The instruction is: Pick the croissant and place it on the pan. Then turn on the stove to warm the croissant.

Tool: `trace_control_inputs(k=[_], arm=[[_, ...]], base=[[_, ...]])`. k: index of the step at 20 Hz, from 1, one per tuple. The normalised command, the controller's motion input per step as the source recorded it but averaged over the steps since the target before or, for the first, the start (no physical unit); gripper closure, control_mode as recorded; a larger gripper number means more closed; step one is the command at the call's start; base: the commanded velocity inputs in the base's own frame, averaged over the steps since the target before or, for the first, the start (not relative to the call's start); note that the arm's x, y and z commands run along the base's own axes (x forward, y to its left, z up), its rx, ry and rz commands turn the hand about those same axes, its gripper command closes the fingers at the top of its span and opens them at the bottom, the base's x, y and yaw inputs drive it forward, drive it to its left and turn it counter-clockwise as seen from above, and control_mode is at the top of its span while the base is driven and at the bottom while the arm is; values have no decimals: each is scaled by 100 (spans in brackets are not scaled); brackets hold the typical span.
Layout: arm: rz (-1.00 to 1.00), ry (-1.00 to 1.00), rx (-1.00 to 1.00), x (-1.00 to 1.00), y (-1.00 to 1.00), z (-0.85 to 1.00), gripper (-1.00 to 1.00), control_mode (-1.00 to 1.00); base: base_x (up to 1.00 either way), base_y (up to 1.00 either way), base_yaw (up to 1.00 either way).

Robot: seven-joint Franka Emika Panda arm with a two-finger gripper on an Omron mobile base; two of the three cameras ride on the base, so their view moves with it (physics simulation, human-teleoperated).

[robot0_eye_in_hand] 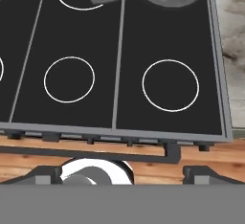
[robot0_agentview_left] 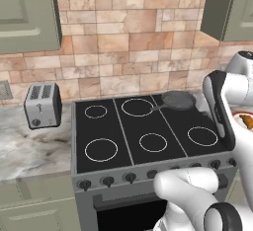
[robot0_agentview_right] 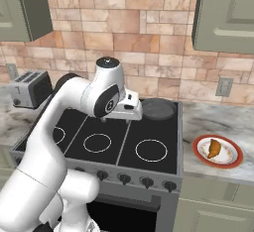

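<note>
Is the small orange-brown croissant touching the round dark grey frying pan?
Apart. The right base view shows the croissant on the red-rimmed white plate, across bare counter from the pan.

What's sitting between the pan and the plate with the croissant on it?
Nothing stands there in the right base view: from the pan the stretch runs over black stove glass, its grey edge and marble counter to the plate holding the croissant.

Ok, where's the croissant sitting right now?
The croissant lies on the white plate with the red-orange rim, on the counter just right of the stove in the right base view, well apart from the pan on the back-right burner.
</note>
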Motion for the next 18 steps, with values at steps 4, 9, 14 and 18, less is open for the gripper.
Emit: trace_control_inputs(k=[4, 9, 14, 18], arm=[[-1, 0, 0, 0, -29, -14, -100, -100], [-2, 0, 0, 0, -24, -8, -100, -100], [-2, 0, 0, 0, -23, -4, -100, -100], [-3, 0, 0, 0, -32, -6, -100, -100]], base=[[0, 0, 0], [0, 0, 0], [0, 0, 0], [0, 0, 0]])
